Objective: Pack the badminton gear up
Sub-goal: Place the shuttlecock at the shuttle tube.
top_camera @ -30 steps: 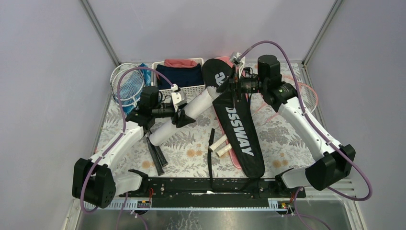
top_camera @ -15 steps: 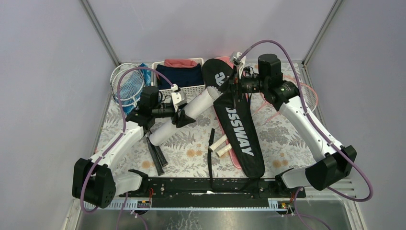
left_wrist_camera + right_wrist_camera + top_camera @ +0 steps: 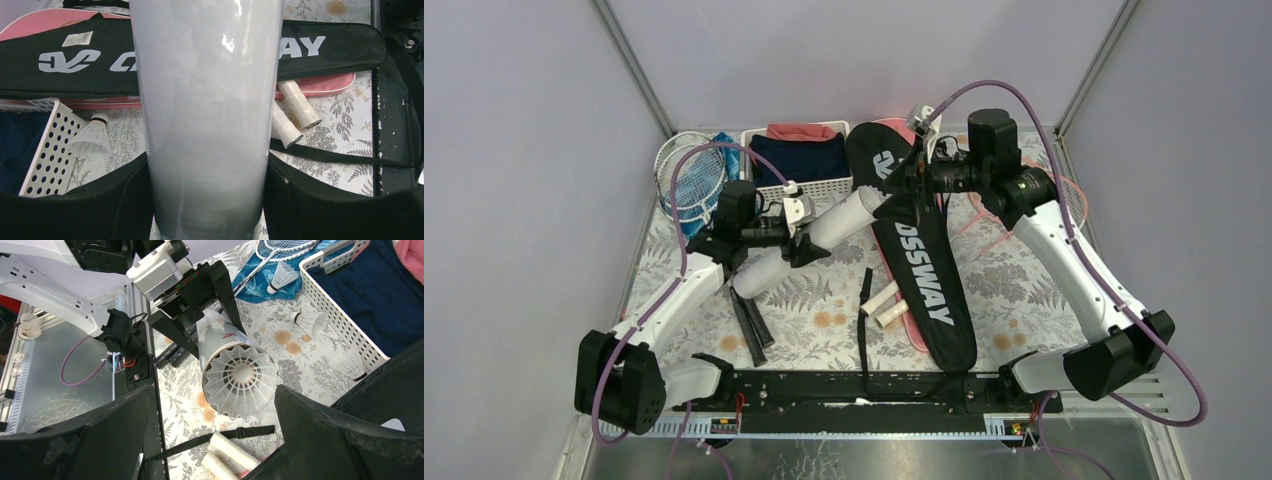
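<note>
Left gripper (image 3: 800, 239) is clamping tube (image 3: 850, 211) mid-length. Tube is slanting, open end pointing toward bag (image 3: 924, 270) head. Right gripper (image 3: 921, 170) is hovering there, fingers wide apart; hold on bag unclear.

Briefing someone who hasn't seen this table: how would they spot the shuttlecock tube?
Find the white slatted basket at the back. Just in front, a long white tube runs diagonally toward the black bag, gripped by the left claw. Nothing else is a fat, smooth cylinder.
</note>
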`<state>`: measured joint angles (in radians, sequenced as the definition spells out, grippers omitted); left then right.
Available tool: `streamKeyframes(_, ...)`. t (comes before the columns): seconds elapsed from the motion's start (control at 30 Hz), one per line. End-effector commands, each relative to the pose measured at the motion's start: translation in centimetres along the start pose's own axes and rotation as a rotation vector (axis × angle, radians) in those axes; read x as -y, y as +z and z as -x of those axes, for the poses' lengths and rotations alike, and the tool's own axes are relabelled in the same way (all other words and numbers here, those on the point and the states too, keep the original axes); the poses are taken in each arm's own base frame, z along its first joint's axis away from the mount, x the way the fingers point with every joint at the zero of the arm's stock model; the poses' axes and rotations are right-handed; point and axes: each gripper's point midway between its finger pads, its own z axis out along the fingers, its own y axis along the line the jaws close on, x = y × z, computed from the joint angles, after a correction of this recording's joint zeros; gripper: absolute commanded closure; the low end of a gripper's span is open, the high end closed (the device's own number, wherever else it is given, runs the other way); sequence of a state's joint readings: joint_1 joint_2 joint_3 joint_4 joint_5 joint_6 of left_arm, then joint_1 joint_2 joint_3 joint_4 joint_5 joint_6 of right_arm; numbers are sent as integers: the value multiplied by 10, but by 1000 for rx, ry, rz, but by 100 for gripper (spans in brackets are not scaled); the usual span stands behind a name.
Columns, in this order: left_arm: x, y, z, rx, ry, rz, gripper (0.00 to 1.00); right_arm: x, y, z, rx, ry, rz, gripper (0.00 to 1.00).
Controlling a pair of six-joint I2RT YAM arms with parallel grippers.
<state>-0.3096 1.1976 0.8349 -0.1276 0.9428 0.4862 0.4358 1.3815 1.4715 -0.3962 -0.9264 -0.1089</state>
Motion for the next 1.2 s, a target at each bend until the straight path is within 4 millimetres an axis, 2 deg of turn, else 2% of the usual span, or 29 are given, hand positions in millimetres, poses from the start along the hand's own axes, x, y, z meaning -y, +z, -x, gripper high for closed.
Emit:
streamKeyframes(0.0,-2,-5,19,25,100,-2,58,-18,-15,23,39,-98,-5,0)
streamKeyframes(0.13,5,-5,18,31,113,-34,57,-19,-15,18,26,-97,4,0)
streamKeyframes(0.27,11,-6,14,26,141,-67,56,-20,-13,5,-2,-78,29,0)
streamKeyframes(0.57,8,-4,13,12,145,-74,55,-30,-8,-21,-50,-67,87,0)
streamKeyframes(0.9,6,-3,16,15,125,-78,54,-37,18,-54,-150,-74,109,0)
streamKeyframes(1.17,9,-2,22,38,96,-99,54,-37,32,-72,-194,-58,130,0)
